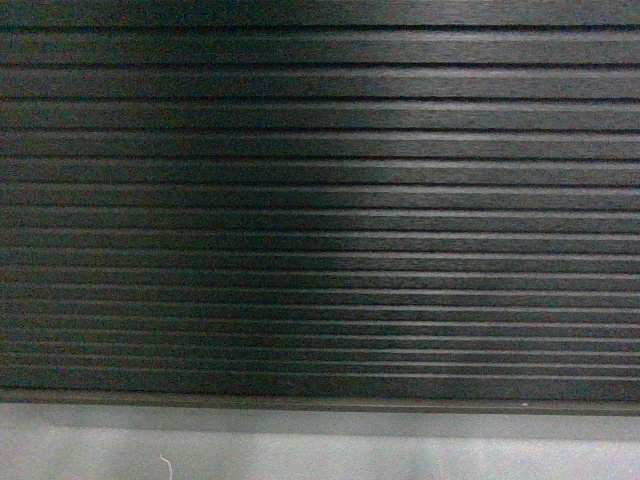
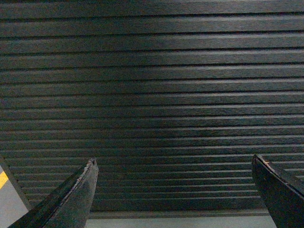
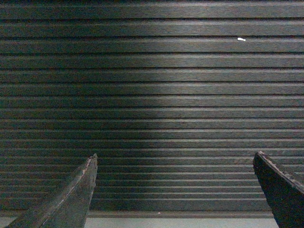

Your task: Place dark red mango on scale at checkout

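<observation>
No mango, no scale anywhere in view.
Both left gripper [image 2: 173,190] and right gripper [image 3: 175,187] spread wide, empty, facing dark slatted wall [image 1: 320,200]; progress impossible to judge.

Slatted panel [image 1: 320,200]: dark charcoal grey, ruled with horizontal ridges edged in paler grey and parted by near-black grooves; a lighter sheen falls across its right half in the head view. Floor [image 1: 320,450]: pale grey, a plain strip along the near edge, bearing a small white curl at left. Left wrist view: fingers [image 2: 71,199] black with worn, lighter edges; a yellow mark [image 2: 3,179] on grey at far left. Right wrist view: fingers [image 3: 71,199] dark grey-brown; a small white fleck [image 3: 241,39] on the panel at upper right
</observation>
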You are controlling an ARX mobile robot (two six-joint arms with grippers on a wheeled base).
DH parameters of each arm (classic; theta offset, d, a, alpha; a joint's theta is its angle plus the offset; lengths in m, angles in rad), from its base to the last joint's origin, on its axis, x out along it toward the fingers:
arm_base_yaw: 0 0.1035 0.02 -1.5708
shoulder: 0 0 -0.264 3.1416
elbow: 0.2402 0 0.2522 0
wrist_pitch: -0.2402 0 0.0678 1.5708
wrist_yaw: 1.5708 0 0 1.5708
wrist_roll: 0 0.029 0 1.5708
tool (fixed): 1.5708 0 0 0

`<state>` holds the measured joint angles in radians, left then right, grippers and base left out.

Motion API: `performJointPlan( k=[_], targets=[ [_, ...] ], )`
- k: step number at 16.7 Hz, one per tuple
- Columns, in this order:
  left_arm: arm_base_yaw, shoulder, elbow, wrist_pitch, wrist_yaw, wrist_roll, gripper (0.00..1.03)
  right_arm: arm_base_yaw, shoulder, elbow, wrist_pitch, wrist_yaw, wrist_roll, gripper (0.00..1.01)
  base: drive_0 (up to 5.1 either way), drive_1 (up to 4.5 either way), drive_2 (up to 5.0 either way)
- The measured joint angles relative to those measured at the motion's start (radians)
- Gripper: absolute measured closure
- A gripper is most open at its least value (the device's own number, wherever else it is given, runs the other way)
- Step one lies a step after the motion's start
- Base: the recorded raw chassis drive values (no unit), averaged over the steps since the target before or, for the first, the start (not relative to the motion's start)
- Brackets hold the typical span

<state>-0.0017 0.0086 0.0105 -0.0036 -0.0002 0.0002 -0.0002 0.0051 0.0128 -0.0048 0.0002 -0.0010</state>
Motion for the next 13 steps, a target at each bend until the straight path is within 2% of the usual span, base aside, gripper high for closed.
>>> performJointPlan(
  k=[13],
  targets=[
    [0.000, 0.000, 0.000, 0.000, 0.000, 0.000, 0.05, 0.000, 0.000, 0.000, 0.000, 0.000, 0.000, 0.03, 0.0, 0.00, 0.0]
  ],
)
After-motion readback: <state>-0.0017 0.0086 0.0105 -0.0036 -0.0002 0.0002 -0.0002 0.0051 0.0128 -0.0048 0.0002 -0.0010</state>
